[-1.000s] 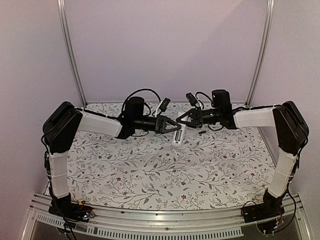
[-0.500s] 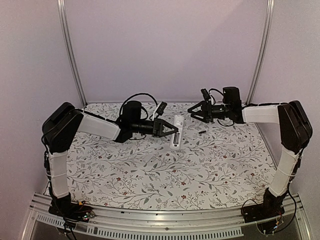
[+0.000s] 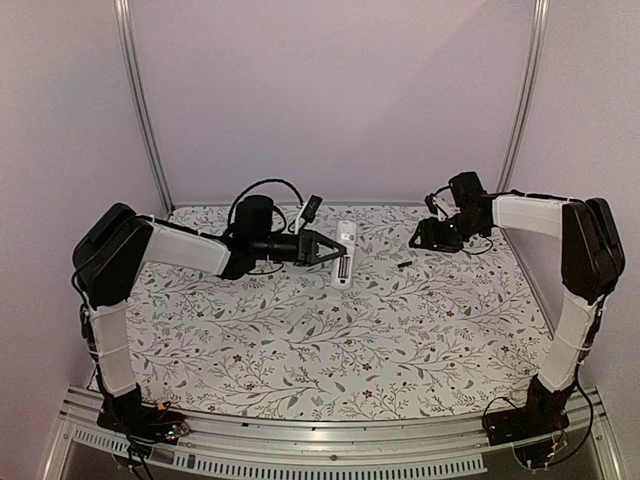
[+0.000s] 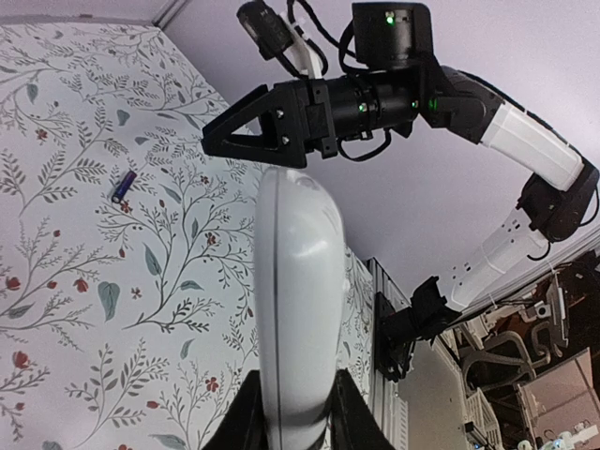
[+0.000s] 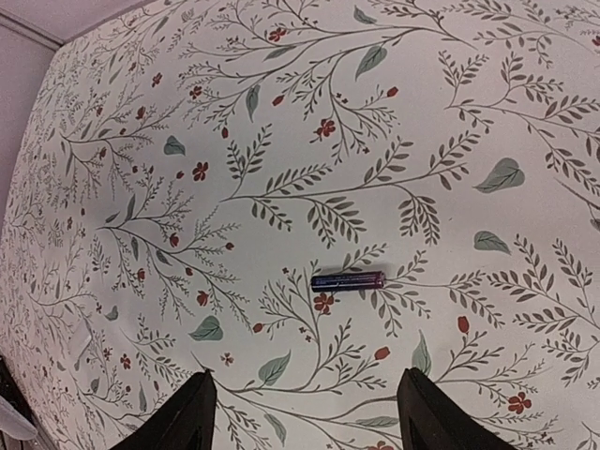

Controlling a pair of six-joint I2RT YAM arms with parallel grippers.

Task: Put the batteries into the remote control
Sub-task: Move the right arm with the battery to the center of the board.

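The white remote control (image 3: 345,240) is held off the floral table, with my left gripper (image 3: 333,253) shut on the middle of it. In the left wrist view the remote control (image 4: 295,309) stands up from between the fingers (image 4: 352,422) of the left gripper (image 4: 295,427). A thin dark purple battery (image 3: 404,264) lies loose on the cloth to the right of the remote. My right gripper (image 3: 420,238) hovers just beyond it, open and holding nothing. In the right wrist view the battery (image 5: 348,279) lies ahead of the wide-apart tips of the right gripper (image 5: 309,412). The left wrist view also shows the battery (image 4: 123,186).
A floral cloth (image 3: 330,340) covers the table. Purple walls close the back and sides, with aluminium posts (image 3: 143,110) (image 3: 520,110) at the rear corners. A metal rail (image 3: 330,440) runs along the near edge. Cables loop over both wrists.
My right gripper drew away from the remote toward the right rear and opened. My left gripper, still shut on the remote, moved slightly left and back.
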